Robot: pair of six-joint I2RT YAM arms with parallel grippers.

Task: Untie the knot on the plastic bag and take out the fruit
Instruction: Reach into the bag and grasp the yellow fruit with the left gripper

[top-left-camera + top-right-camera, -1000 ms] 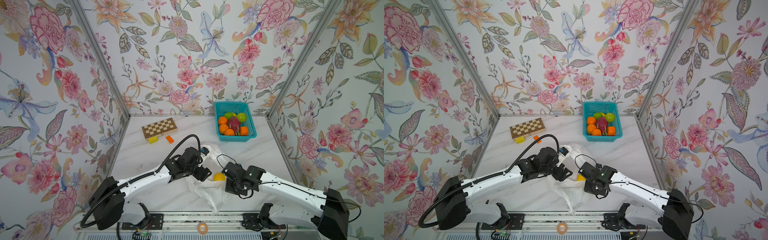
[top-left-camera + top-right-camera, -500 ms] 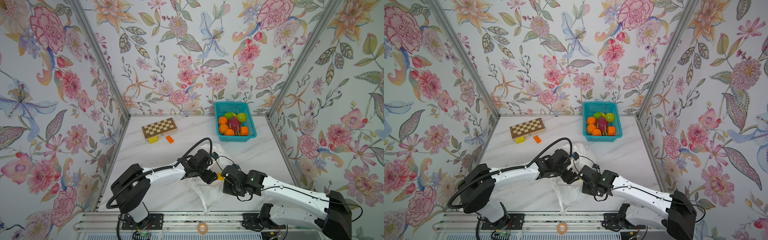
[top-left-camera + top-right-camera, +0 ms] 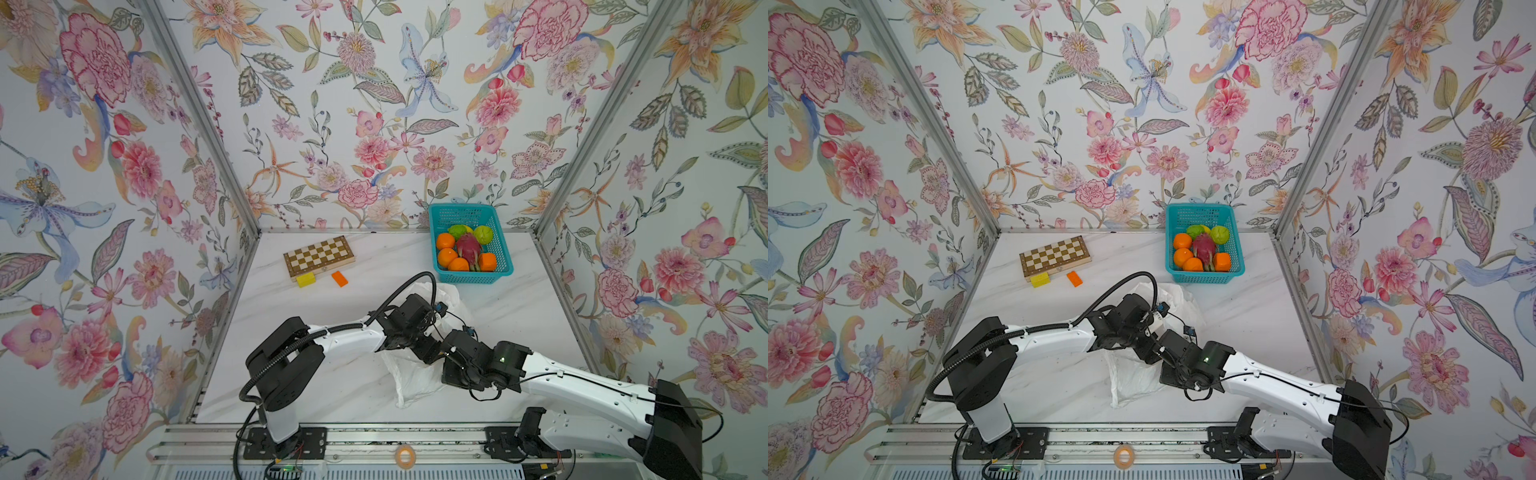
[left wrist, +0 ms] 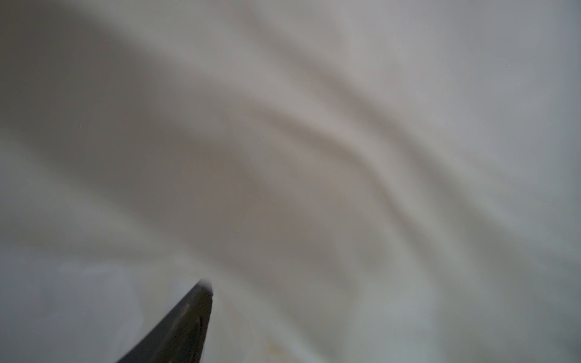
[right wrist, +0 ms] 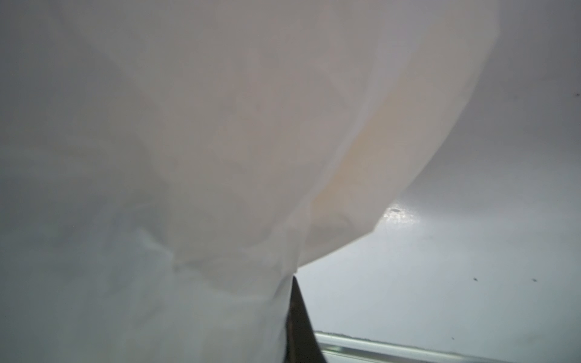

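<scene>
The white plastic bag [image 3: 415, 380] [image 3: 1133, 380] lies crumpled at the table's middle front, under both arms. My left gripper [image 3: 430, 353] [image 3: 1147, 351] is pushed into it and stands open. In the left wrist view one dark finger [image 4: 185, 323] shows and plastic [image 4: 314, 125] fills the rest. My right gripper [image 3: 451, 374] [image 5: 293, 280] is shut on a gathered fold of the bag [image 5: 188, 141]. A faint orange tint shows through that plastic. The knot is hidden. Several oranges [image 3: 446, 241], a dragon fruit [image 3: 468, 247] and green fruit [image 3: 483, 234] lie in the teal basket [image 3: 473, 276] [image 3: 1204, 276].
A folded chessboard [image 3: 319, 254] lies at the back left with a yellow block [image 3: 306, 279] and an orange block [image 3: 339, 278] in front of it. Flowered walls close three sides. A metal rail [image 3: 374, 436] runs along the front edge.
My left arm has swung right and reached deeper over the bag. The yellow fruit seen between the grippers a second ago is now covered. The right gripper stays shut and has shifted slightly left.
</scene>
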